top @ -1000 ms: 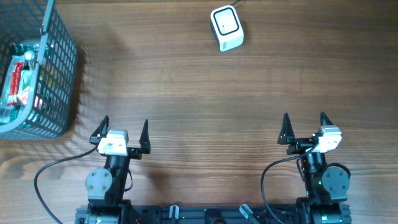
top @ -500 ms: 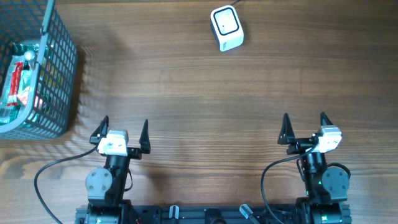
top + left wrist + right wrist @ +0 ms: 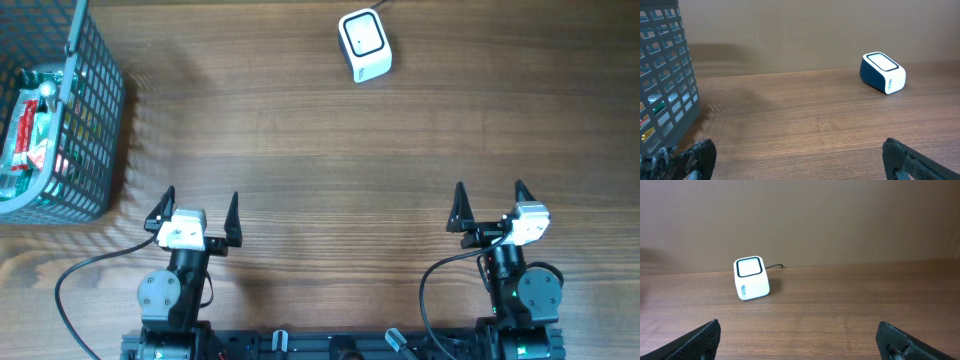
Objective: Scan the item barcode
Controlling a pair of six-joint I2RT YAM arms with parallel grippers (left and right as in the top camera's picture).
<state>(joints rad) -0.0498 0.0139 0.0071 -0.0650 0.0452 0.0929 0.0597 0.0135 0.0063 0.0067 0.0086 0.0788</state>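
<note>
At the far left edge of the wooden table (image 3: pixel 330 170) stands a grey wire basket (image 3: pixel 95 110). Inside it lie the packaged items (image 3: pixel 28 125), their wrappers red, green and white; no barcode can be made out. Nearer the robot's side, the left gripper (image 3: pixel 200 205) hovers over bare wood with its fingers spread wide and nothing between them, well apart from the basket. At the far edge, a little right of centre, the white barcode scanner (image 3: pixel 364 45) sits tilted, with a dark cable (image 3: pixel 774 266) running off behind it. The right gripper (image 3: pixel 490 198) is likewise fully parted and empty, well apart from the scanner.
</note>
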